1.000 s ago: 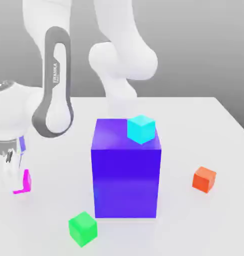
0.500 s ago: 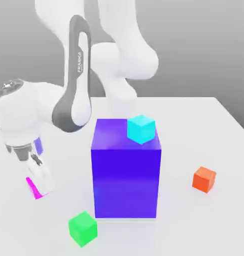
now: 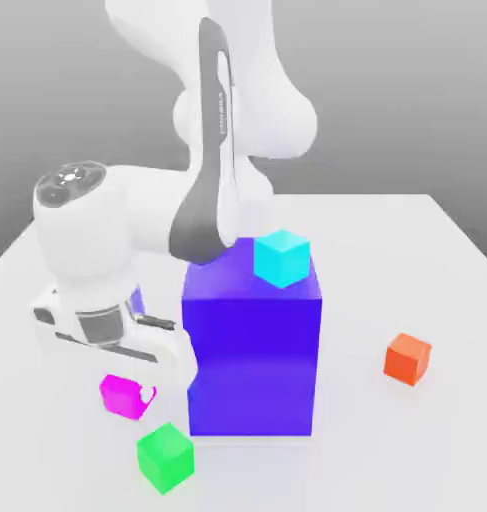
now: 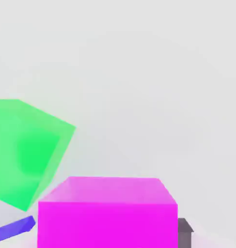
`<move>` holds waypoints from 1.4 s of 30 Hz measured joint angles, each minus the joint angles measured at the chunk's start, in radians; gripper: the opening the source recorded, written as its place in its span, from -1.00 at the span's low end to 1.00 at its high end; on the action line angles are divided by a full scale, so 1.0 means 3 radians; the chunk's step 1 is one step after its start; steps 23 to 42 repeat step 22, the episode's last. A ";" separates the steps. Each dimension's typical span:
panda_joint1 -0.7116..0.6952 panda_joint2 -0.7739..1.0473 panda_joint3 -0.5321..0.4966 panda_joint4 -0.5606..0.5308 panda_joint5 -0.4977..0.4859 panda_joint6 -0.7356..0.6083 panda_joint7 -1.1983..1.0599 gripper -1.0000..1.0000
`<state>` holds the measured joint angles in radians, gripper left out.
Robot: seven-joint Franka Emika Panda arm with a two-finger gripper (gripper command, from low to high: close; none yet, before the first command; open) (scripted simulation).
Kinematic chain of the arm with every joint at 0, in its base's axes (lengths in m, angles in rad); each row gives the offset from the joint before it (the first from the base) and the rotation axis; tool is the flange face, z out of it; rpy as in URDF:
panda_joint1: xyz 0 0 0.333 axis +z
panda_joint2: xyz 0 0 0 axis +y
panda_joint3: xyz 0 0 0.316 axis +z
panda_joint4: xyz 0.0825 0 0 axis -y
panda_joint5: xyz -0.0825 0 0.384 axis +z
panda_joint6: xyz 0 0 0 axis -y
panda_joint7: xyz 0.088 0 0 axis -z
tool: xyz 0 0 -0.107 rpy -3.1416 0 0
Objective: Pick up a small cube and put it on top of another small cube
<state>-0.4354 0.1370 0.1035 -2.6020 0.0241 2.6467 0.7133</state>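
Observation:
The small magenta-pink cube (image 3: 116,391) hangs just over the table, to the exterior view's left of the big blue-purple block (image 3: 252,345). My gripper (image 3: 135,397) is shut on it, a white finger (image 3: 148,398) showing at its side. In the hand view the magenta cube (image 4: 107,213) sits close up, with a grey fingertip (image 4: 185,231) beside it. A green cube (image 3: 165,457) rests on the table a little nearer the front than the held cube, apart from it. It shows as the green cube (image 4: 27,150) in the hand view too.
A cyan cube (image 3: 282,257) sits on top of the big block, toward its right side. An orange cube (image 3: 407,358) lies on the white table (image 3: 427,460) toward the exterior view's right. The arm's white and grey links (image 3: 202,200) lean over the block's left side.
The hand has swung from the table's left edge toward the exterior view's right and turned, carrying the magenta cube with it. The cube now hangs near the green cube.

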 joint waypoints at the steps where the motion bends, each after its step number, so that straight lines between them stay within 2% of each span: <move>1: 0.0017 -0.0024 0.0028 0.0008 -0.0009 -0.0009 -0.0059 -1.00; 10: 0.0174 -0.0243 0.0201 0.0073 -0.0129 -0.0018 -0.0501 -1.00; 19: 0.0232 0.0287 0.0105 0.0106 -0.0356 0.0488 -0.0360 -1.00; 20: 0.0242 0.0332 0.0091 0.0108 -0.0382 0.0525 -0.0341 1.00; 42: 0.0242 0.0332 0.0091 0.0108 -0.0382 0.0525 -0.0341 1.00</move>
